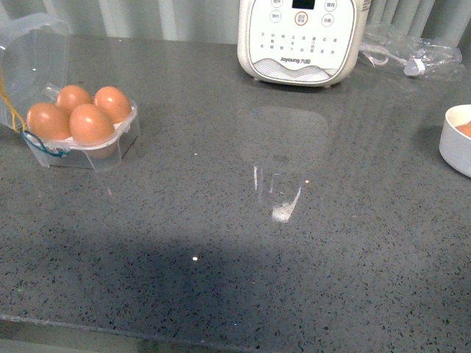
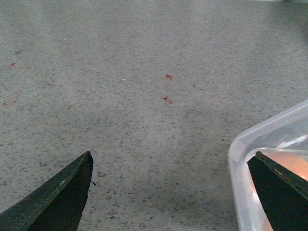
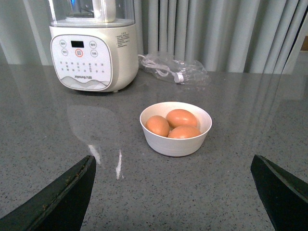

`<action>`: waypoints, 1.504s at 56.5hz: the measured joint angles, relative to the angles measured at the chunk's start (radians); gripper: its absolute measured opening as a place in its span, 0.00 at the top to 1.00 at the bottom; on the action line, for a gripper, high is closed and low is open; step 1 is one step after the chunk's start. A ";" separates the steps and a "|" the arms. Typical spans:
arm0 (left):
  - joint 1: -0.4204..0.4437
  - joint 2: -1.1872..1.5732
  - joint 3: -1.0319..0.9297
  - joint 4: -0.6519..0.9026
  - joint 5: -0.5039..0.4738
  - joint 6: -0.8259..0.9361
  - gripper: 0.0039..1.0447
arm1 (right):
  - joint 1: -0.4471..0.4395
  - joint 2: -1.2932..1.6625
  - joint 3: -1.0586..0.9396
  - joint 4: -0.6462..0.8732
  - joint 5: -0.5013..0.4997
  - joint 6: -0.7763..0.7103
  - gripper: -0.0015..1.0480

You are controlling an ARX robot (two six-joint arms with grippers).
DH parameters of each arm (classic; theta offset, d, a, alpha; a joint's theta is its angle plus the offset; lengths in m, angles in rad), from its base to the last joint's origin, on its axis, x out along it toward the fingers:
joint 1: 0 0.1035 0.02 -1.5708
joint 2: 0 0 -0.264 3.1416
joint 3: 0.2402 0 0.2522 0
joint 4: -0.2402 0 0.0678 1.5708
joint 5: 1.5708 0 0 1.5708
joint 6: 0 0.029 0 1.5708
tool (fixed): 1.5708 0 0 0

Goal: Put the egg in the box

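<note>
- Left gripper (image 2: 173,154): two matte black wedge fingers (image 2: 57,202), tapering to sharp points, pale scuffs along the edges.
- Right gripper (image 3: 173,158): same black wedges, lightly worn.

L gripper (image 2: 173,161): dark fingers spread wide above grey speckled counter (image 2: 120,43). Clear box (image 2: 239,156) corner shows at one fingertip, w/ a bit of orange egg (image 2: 294,166) inside, partly hidden behind that tip. Few small red specks (image 2: 168,77) on counter beyond.

Bowl (image 1: 454,148) cut by right edge; box (image 1: 110,153) lid cropped left; appliance (image 1: 302,44) top cropped.
</note>
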 joint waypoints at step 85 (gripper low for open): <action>-0.004 -0.792 -0.288 -0.383 0.078 0.023 0.06 | 0.000 0.000 0.000 0.000 0.000 0.000 0.07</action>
